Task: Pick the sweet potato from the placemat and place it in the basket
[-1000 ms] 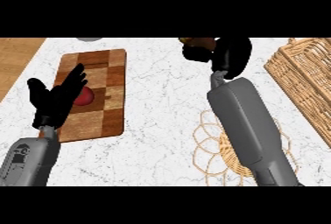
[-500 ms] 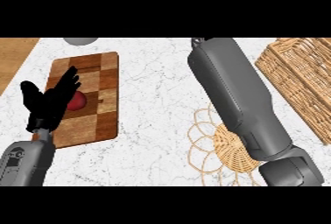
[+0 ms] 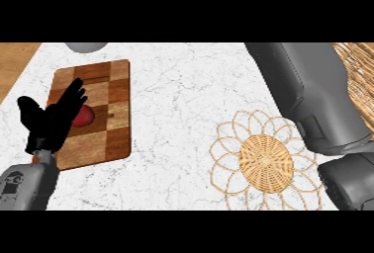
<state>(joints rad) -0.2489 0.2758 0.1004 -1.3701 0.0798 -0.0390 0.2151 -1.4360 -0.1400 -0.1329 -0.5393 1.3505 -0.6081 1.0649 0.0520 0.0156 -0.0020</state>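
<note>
Placemat (image 3: 264, 158) now lies bare; the right forearm (image 3: 310, 94) has swung up toward the basket (image 3: 358, 69), its hand and the sweet potato unseen. Left hand (image 3: 51, 121) rests open.

You see a white marbled desk (image 3: 182, 79) filling most of the head view. On its left part lies a wooden cutting board (image 3: 110, 113) of light and dark brown blocks, its long side running away from you. A small red round thing (image 3: 84, 116) sits on the board near its middle. At the top edge, just beyond the board, a grey rounded object (image 3: 86, 46) shows only in part.
</note>
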